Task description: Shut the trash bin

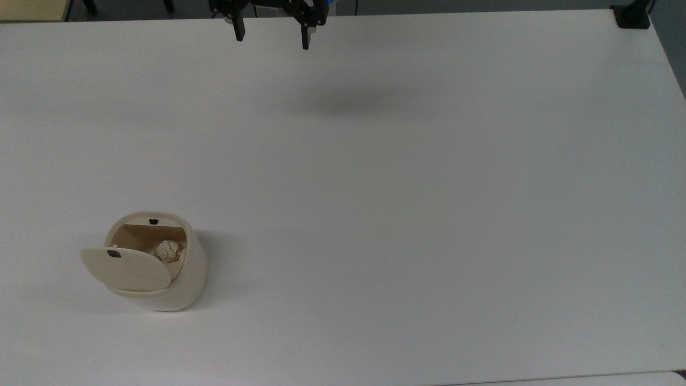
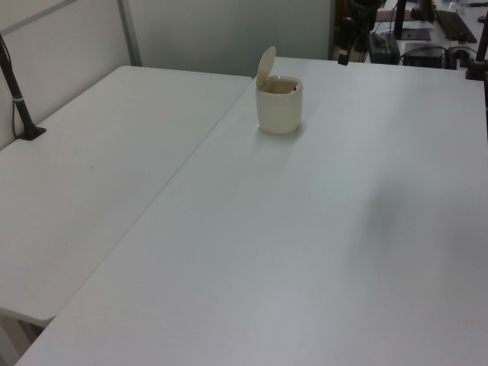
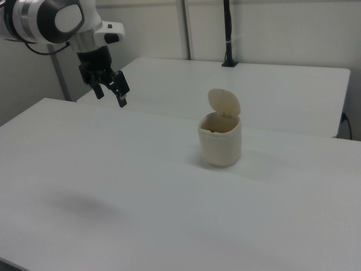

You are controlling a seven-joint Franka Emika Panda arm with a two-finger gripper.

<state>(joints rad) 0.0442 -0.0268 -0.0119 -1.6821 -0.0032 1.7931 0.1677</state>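
Small cream plastic trash bin (image 1: 161, 279) with rounded-square body: stands upright toward the top view's lower left on the white table (image 1: 407, 203), its flat hinged lid (image 1: 126, 268) raised and tilted back, a small black tab (image 1: 113, 253) on the lid's underside. Tan interior holds a crumpled wad of pale paper (image 1: 168, 250). In the left view the bin (image 2: 279, 107) sits near the far middle of the table, lid upright at its left rim; in the right view it (image 3: 220, 141) sits right of centre. Black two-finger gripper (image 1: 272, 33): hangs in the air at the top view's upper edge, well apart from the bin, jaws spread apart and holding nothing; in the right view it (image 3: 111, 93) hangs at upper left.
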